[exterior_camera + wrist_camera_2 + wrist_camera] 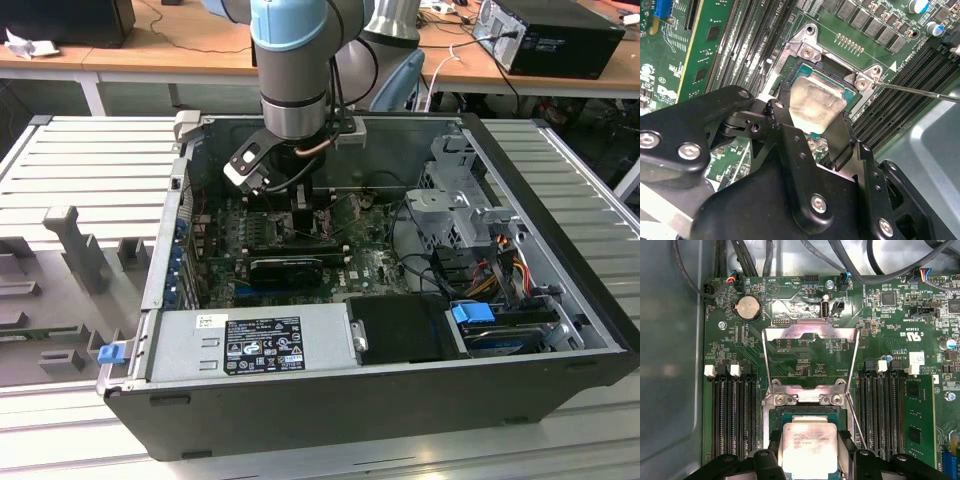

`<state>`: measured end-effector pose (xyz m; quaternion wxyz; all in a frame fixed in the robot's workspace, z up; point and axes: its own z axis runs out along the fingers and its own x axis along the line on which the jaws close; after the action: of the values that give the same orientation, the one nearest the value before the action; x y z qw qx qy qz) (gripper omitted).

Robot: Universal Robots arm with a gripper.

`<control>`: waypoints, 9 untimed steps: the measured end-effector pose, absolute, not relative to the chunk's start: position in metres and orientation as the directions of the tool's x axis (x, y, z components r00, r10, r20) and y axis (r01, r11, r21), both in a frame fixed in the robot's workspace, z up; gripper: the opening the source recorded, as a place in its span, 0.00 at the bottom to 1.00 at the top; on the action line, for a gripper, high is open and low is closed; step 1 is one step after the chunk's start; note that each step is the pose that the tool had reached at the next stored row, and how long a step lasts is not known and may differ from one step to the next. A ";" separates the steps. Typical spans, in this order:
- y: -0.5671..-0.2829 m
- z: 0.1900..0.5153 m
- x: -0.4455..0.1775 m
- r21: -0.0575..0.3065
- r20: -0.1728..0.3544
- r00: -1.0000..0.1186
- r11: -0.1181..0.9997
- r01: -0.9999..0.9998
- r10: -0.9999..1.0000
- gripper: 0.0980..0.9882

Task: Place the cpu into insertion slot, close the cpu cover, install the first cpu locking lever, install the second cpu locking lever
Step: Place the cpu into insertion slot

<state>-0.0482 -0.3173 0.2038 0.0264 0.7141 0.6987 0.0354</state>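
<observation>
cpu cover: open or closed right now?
Open. In the first wrist view the cpu cover lies swung back flat, bare board showing through its window, and the cpu sits uncovered.

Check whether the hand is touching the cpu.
Touching. In the second wrist view the hand has its fingers pressed against opposite edges of the cpu, with no gap showing.

The gripper (809, 439) clamps the cpu (810, 455) at the insertion slot (805, 410); the cpu cover (810, 332) stands open behind. Memory slots (732, 410) flank both sides
</observation>
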 end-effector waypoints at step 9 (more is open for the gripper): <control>-0.316 0.200 -0.047 0.085 0.013 0.024 -0.025 0.996 1.000 0.48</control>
<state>-0.0467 -0.3159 0.2004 0.0258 0.7149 0.6979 0.0344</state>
